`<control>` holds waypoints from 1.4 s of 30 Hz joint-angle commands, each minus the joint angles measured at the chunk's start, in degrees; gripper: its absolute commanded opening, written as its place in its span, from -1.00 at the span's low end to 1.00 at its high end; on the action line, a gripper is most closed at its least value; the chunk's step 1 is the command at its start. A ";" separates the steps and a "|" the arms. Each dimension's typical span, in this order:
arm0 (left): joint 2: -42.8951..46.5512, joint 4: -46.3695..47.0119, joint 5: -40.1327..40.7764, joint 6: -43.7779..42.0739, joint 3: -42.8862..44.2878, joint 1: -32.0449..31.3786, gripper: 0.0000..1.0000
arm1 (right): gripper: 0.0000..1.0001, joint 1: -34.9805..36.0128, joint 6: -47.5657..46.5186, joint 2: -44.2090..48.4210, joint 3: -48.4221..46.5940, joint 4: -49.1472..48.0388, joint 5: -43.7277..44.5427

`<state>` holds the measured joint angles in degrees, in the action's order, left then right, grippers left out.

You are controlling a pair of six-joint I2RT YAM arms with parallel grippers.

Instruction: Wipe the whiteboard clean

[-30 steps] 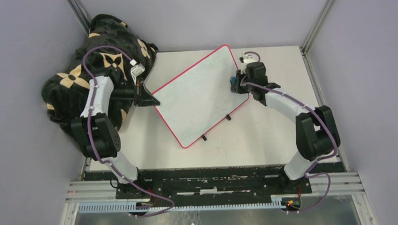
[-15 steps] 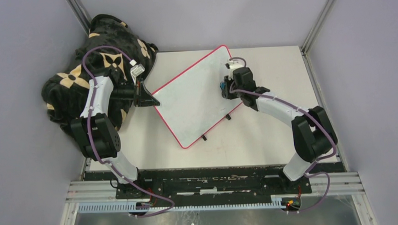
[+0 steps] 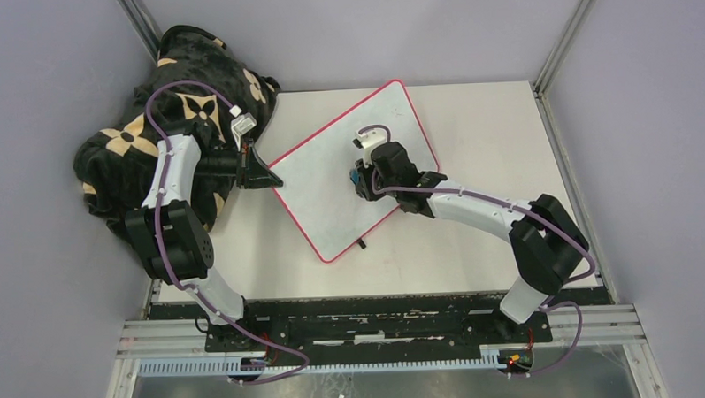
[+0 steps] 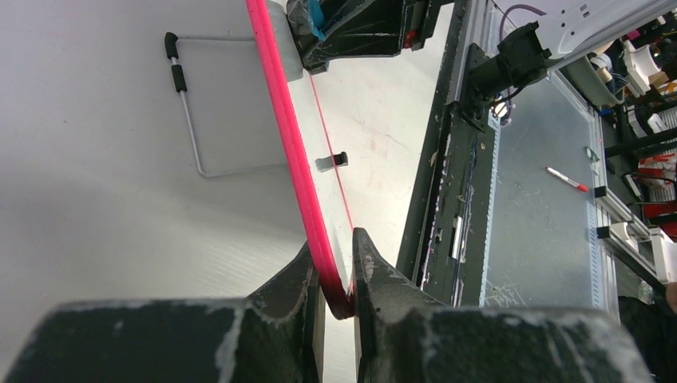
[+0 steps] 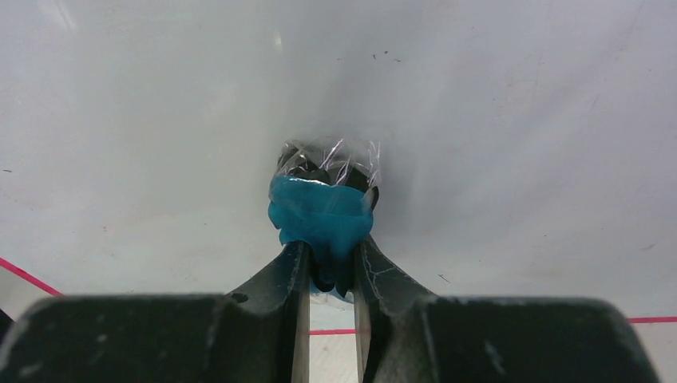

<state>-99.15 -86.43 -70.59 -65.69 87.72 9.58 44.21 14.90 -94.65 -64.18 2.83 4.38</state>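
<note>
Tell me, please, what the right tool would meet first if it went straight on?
The whiteboard: the right tool points into its white face, and the blue eraser it grips seems to touch it.

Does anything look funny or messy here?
Yes. A black flowery blanket is bunched up in the far left corner. The whiteboard sits crooked on the table, its red rim pinched by the left gripper. The right gripper holds a blue wiper on it.

left end effector (image 4: 335, 275) pinching whiteboard (image 4: 120, 159) red rim
</note>
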 commanded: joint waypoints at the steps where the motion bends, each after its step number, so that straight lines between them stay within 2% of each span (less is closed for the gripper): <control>1: 1.52 2.63 4.02 -7.07 -0.45 -1.97 -0.94 | -0.98 -3.10 -0.15 -3.32 -2.58 -1.07 1.07; 8: 1.72 2.66 4.91 -6.62 -0.38 -1.97 -0.94 | -0.98 -14.41 -0.05 -0.04 -0.96 1.73 2.21; 17: 1.48 2.68 4.71 -6.55 -0.43 -1.95 -0.94 | -0.98 -21.02 -1.66 4.32 -1.35 5.69 6.67; 24: 0.60 2.70 4.28 -6.01 0.10 -1.98 -0.92 | -0.98 -22.31 -0.65 10.72 1.73 5.28 7.36; 26: 0.26 2.76 4.02 -5.65 0.60 -2.00 -0.80 | -0.98 -22.36 -0.36 11.84 2.34 5.43 6.87; 28: -0.04 2.76 3.73 -5.15 0.94 -1.94 -0.55 | -0.98 -22.37 -0.07 12.91 2.92 5.53 6.55; 31: -0.28 2.75 3.41 -4.69 1.46 -1.97 0.06 | -0.98 -22.37 0.16 14.78 3.89 5.55 6.26; 33: -0.43 2.71 2.99 -4.39 1.72 -1.94 0.37 | -0.98 -22.30 0.39 15.86 4.36 5.70 6.02; 34: -0.46 2.74 2.72 -4.22 1.89 -1.94 0.72 | -0.98 -22.35 0.40 16.28 4.42 5.82 5.93; 36: -0.52 2.69 2.07 -3.96 2.28 -1.96 0.99 | -0.98 -22.35 0.48 17.02 4.49 6.27 5.90; 42: -1.43 3.03 -1.87 -1.67 4.88 -0.50 0.98 | -0.98 -22.33 1.02 18.40 6.02 6.77 6.32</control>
<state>-99.94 -84.09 -67.99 -67.59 88.79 7.81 22.00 14.94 -78.76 -59.02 10.46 10.17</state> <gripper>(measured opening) 0.990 0.252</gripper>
